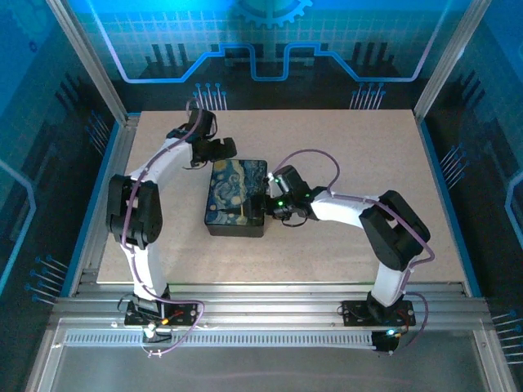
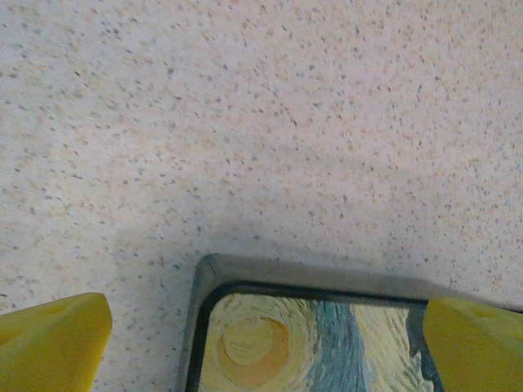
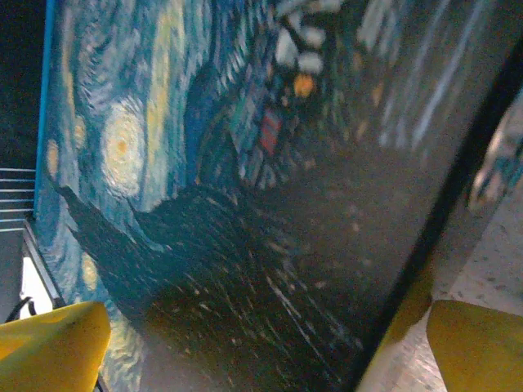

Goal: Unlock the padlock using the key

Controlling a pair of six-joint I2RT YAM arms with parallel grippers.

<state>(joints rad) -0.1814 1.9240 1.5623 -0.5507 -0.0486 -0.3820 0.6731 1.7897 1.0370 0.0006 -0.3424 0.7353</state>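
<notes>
The box (image 1: 237, 196) sits mid-worktop (image 1: 368, 147), a little toward the left edge. The left claw (image 1: 219, 149) hangs at the box's far corner, its yellow fingers (image 2: 53, 339) spread wide and cut off by the frame. The right claw (image 1: 274, 204) is at the box's right side, also spread, with its fingers (image 3: 474, 347) half out of frame over the blurred lid. The padlock is hard to find: a pale blur (image 3: 493, 167) just past the box's edge may be it.
</notes>
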